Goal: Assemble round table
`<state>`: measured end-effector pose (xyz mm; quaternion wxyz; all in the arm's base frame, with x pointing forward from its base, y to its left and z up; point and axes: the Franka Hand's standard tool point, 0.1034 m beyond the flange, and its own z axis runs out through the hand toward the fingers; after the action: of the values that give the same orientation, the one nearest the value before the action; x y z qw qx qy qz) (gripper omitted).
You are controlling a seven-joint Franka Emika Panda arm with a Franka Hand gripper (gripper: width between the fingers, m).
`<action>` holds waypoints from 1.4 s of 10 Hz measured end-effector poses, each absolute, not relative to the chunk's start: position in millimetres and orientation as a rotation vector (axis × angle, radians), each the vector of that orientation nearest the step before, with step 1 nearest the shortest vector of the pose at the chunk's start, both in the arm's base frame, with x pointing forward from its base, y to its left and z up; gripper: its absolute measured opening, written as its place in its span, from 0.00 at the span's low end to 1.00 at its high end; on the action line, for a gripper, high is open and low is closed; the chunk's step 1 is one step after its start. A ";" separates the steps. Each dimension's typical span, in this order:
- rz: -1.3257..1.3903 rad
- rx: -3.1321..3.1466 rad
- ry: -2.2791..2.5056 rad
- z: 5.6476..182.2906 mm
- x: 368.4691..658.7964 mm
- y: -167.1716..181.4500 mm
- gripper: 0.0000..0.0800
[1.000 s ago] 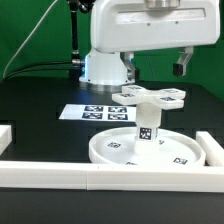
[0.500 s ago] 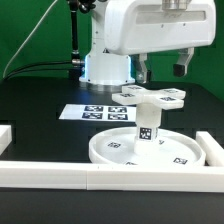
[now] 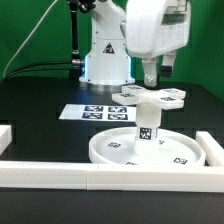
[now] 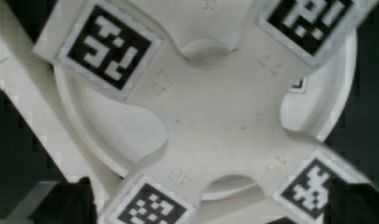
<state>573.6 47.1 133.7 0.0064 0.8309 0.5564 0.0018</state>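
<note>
White rails [image 3: 60, 176] fence the near edge of the black table, well in front of the pincer. Just behind them sits the large rimmed round disc [image 3: 112, 150] with the short thick post [image 3: 147, 127] standing upright at its middle. The marker board [image 3: 95, 112] lies flat a little farther back, off to the exterior view's left of the pincer. The cross-shaped piece [image 3: 152, 96] lies flat on top of the post, directly under the pincer [image 3: 158, 72], which hangs just above it with its fingers pointing down. In the exterior view the two fingers stand wide apart with nothing between them, so it reads as open and empty. The wrist view is filled by the cross-shaped piece [image 4: 204, 115], its tagged arms spreading from a smooth hub. I judge this piece to be light, stiff moulded plastic with a slick surface, so it could slide or twist in a loose pinch. Taking it across one narrow arm, or edge to edge near the hub, looks the safest hold.
</note>
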 end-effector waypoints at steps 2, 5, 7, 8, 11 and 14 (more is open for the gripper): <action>-0.007 2.498 1.873 132.0 572.0 46.0 0.81; -0.011 2.472 1.908 126.8 570.1 42.0 0.81; -0.034 2.496 1.889 117.3 566.9 36.5 0.81; -0.042 2.503 1.884 114.1 565.9 34.3 0.81; -0.062 2.524 1.864 104.4 565.1 34.3 0.81; -0.066 2.537 1.850 102.2 564.3 36.2 0.81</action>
<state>564.3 36.2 102.2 0.0006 0.8078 0.5891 -0.0211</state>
